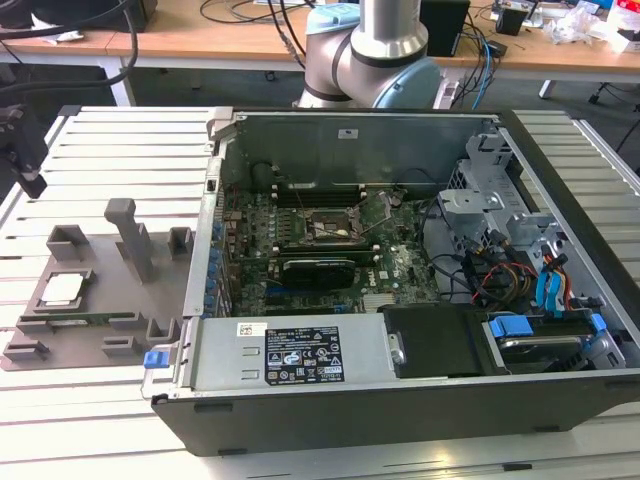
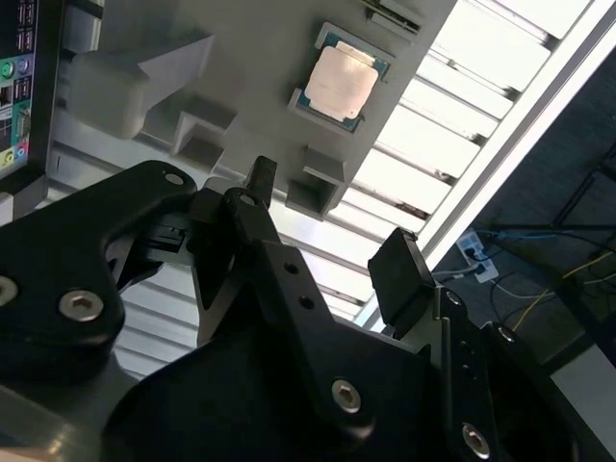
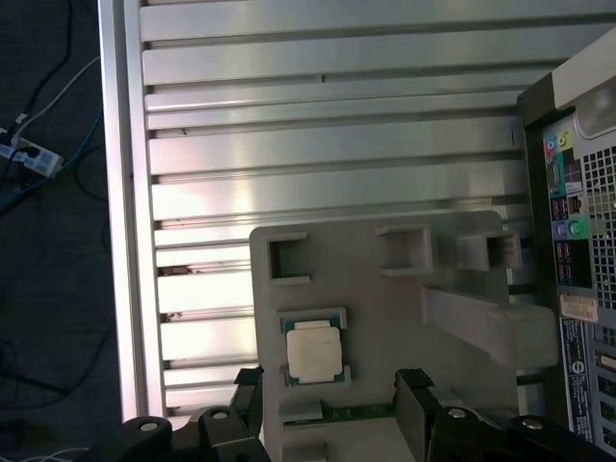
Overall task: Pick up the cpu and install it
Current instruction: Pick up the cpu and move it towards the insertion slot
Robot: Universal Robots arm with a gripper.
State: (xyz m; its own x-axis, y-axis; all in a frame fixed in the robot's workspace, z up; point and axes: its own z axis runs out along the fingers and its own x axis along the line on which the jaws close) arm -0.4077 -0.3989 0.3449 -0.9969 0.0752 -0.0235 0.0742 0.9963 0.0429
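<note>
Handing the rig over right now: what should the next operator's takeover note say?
Pincer: open, empty, hovers near the cpu, not touching it.
The cpu lies flat in its pocket on the grey fixture, on the exterior view's left of the computer case.
Done: nothing yet; cpu not gripped.
Left: the pick and the install in the case.

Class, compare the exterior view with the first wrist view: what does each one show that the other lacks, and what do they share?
Exterior view: the inside of the open computer case, with its motherboard socket, and the arm behind the case.
First wrist view: the gripper, its fingers open with nothing between them, near the cpu, plus the case's rear ports.
Shared: the cpu lying in the grey fixture on the slatted table, beside the case.
</note>
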